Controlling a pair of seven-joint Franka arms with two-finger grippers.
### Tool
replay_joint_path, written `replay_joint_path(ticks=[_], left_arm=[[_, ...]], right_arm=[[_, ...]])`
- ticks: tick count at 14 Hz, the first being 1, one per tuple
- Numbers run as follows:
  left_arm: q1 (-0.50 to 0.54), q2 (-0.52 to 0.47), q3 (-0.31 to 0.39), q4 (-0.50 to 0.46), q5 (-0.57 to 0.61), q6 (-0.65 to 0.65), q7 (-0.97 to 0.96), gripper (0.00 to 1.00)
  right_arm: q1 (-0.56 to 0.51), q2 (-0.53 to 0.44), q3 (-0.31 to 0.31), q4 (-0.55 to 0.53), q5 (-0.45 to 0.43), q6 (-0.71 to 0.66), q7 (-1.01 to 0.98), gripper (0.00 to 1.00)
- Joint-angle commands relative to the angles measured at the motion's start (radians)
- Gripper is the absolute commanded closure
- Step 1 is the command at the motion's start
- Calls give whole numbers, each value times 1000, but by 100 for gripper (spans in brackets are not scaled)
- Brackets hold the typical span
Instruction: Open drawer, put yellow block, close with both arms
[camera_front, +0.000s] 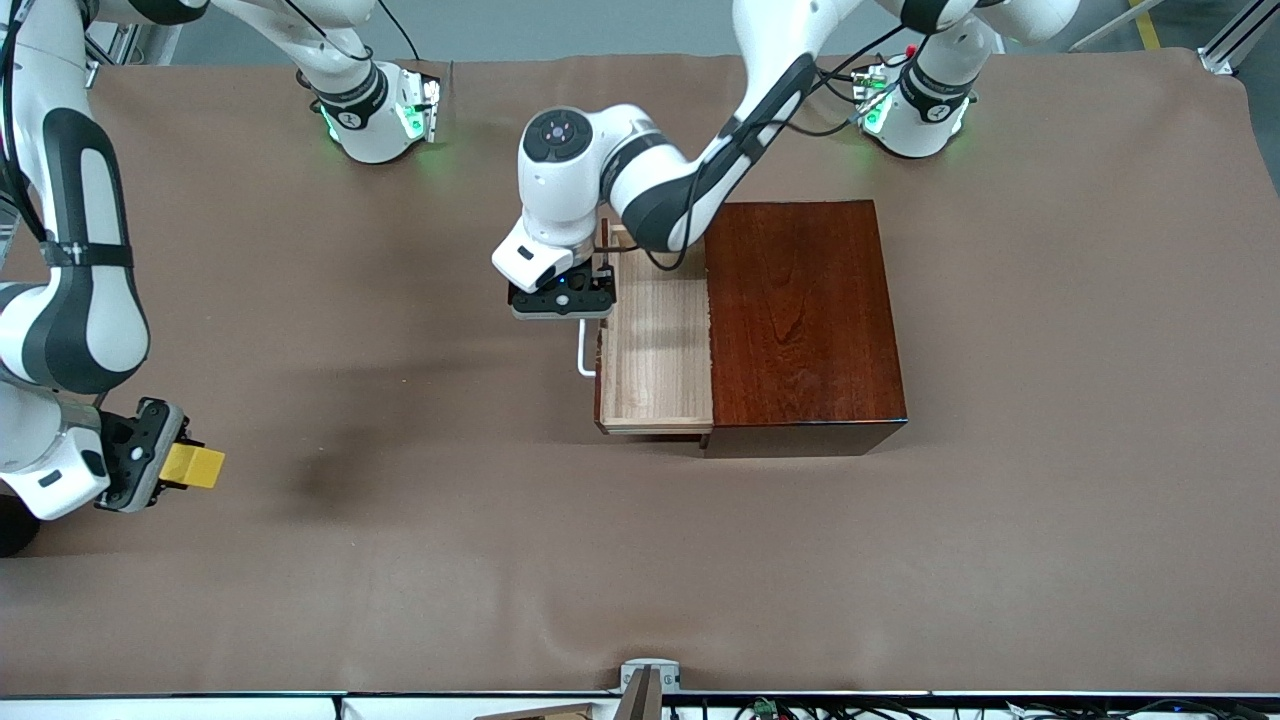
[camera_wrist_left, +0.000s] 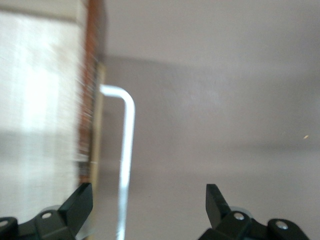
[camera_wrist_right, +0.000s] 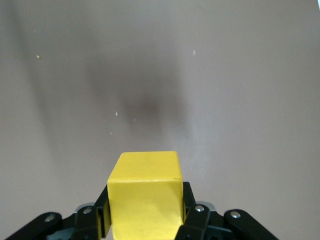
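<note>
Drawer (camera_front: 655, 350) of pale, grainy wood stands pulled out of the glossy reddish-brown box (camera_front: 805, 315), with its white U-shaped bar handle (camera_front: 583, 352) pointing toward the right arm's end of the table. The left gripper (camera_wrist_left: 150, 205) is over this handle, its fingers spread wide on both sides of the bar, not touching it. The yellow block (camera_front: 195, 465), a small smooth cube, is clamped between the fingers of the right gripper (camera_front: 172, 462), lifted above the brown table cover (camera_front: 400, 560) near the right arm's end, well apart from the drawer.
</note>
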Motion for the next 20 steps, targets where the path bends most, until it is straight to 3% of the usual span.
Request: replay_joint_path(ticks=[1, 4, 6, 8, 10, 13, 15, 17, 20], left_arm=[[52, -151, 6, -22, -35, -116, -8, 0], [126, -264, 16, -29, -64, -231, -2, 0], [234, -352, 14, -46, -66, -347, 36, 0], [331, -416, 14, -49, -67, -523, 259, 0], [429, -470, 16, -57, -58, -608, 456, 0], [558, -484, 13, -100, -59, -618, 601, 0], [579, -482, 11, -111, -58, -609, 619, 0], [582, -482, 10, -117, -58, -608, 635, 0], [629, -485, 11, -138, -56, -607, 759, 0]], right_arm=[[-1, -34, 50, -9, 6, -13, -61, 100], [2, -60, 171, -9, 3, -27, -54, 100], [37, -62, 240, -9, -10, -35, -43, 100], [127, -62, 243, -8, -15, -30, -38, 100], [207, -62, 240, -8, -15, -30, 36, 100], [335, -57, 237, 15, -59, -32, 268, 100], [436, -53, 238, 43, -125, -38, 429, 100], [509, -30, 235, 72, -136, -36, 611, 100], [608, 36, 235, 150, -171, -38, 692, 100]])
